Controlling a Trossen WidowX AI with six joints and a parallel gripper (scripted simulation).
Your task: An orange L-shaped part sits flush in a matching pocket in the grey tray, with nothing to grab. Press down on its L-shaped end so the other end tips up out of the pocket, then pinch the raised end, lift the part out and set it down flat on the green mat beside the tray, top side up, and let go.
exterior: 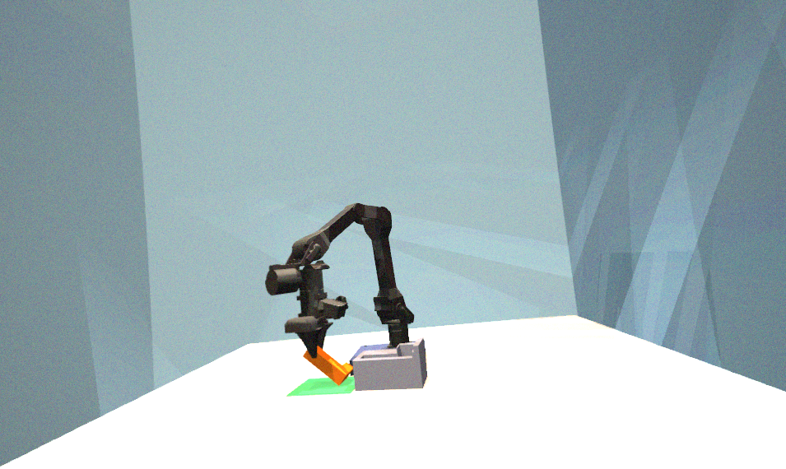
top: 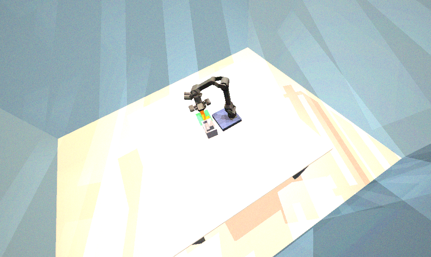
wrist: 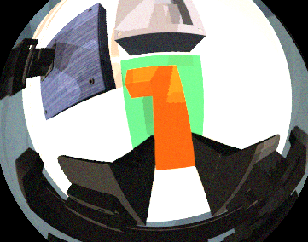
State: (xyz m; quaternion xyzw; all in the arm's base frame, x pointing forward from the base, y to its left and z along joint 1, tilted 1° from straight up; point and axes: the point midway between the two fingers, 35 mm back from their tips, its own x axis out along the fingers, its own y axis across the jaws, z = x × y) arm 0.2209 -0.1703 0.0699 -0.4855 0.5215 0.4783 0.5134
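Observation:
The orange L-shaped part [top: 203,114] [exterior: 327,367] [wrist: 173,128] is out of the tray and tilted steeply, its L-shaped end low and its straight end high. My gripper [top: 201,110] [exterior: 313,354] [wrist: 171,138] is shut on the straight end. The L-shaped end hangs over the green mat [top: 199,118] [exterior: 309,388] [wrist: 193,61], close beside the tray wall. In the exterior view that low end is just above the mat; whether it touches is hard to tell. The grey tray [top: 212,133] [exterior: 387,374] [wrist: 159,44] stands beside the mat with its pocket empty.
The blue base plate [top: 224,121] [wrist: 76,68] of the arm lies beside the tray and mat. The tray has a raised wall at its far end from the mat. All stand on a white table [top: 165,166] [exterior: 267,430].

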